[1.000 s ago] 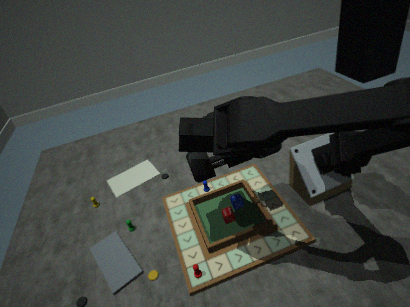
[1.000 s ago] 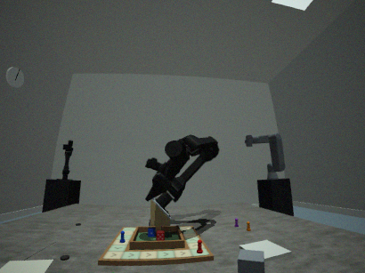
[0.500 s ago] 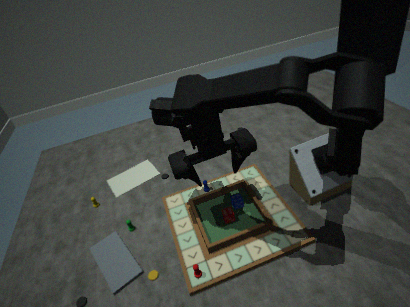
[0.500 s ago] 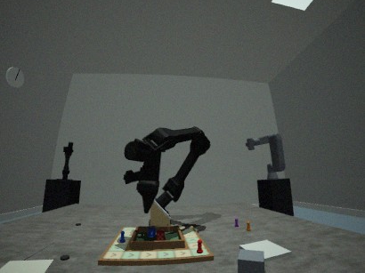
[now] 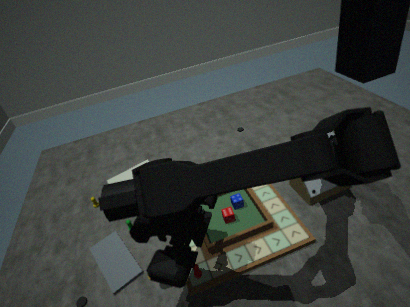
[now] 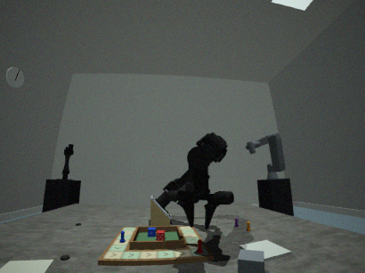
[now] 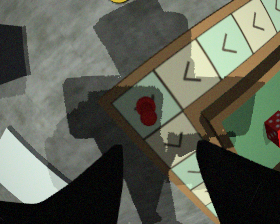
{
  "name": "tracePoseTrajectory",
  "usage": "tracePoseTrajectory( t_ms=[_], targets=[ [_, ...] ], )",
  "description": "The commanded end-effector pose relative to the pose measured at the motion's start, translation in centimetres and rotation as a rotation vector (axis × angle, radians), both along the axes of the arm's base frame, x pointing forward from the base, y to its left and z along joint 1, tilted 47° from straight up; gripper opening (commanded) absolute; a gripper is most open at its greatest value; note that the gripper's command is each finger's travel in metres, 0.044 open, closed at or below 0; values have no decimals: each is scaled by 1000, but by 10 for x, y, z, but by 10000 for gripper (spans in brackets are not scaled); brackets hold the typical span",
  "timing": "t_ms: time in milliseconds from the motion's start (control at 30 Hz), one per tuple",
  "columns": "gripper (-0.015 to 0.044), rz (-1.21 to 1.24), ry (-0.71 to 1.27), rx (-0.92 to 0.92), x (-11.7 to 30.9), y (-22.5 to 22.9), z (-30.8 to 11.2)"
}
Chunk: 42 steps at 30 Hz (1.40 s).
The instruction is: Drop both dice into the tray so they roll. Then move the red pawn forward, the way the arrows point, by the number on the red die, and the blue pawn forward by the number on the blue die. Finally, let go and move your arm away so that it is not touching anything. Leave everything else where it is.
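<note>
Parted about halfway, the gripper's [image 6: 200, 227] [image 7: 160, 146] black fingers grasp nothing and hang above the board [image 5: 314, 240] [image 6: 156, 261] [image 7: 106, 102]. Near them, the red pawn [image 5: 197, 271] [image 6: 199, 247] [image 7: 147, 111] stands on a corner square; both red die [image 5: 228, 215] [image 6: 160, 235] [image 7: 274, 128] and blue die [image 5: 237, 201] [image 6: 151, 232] lie inside the tray [image 5: 240, 236] [image 6: 156, 244] [image 7: 212, 127].

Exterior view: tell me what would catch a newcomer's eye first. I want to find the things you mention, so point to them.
Most likely the big black jointed arm [image 5: 245, 171] [image 6: 199, 168], which looms behind the game board in the exterior view and stretches across it from above. Next, the red cube-shaped die [image 5: 228, 215] [image 6: 160, 236] [image 7: 273, 129] and the blue cube-shaped die [image 5: 237, 201] [image 6: 151, 232], bright against the tray's green floor. Then the small red pawn [image 5: 198, 271] [image 6: 199, 247] [image 7: 147, 111], standing on a corner square.
</note>
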State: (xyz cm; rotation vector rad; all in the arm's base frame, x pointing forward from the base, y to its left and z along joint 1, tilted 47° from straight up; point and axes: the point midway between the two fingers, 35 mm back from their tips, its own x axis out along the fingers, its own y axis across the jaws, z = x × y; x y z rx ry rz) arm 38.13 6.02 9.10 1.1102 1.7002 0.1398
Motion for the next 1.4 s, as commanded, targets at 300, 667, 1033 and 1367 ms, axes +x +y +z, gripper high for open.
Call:
tracePoseTrajectory(
  t_ms=[300,667,1033,1367],
  targets=[
    [200,10,-19,9,6,9,-9],
    [200,10,-19,9,6,22,-21],
    [200,10,-19,10,6,35,-33],
    [69,10,-19,10,5,39,-37]
  ],
)
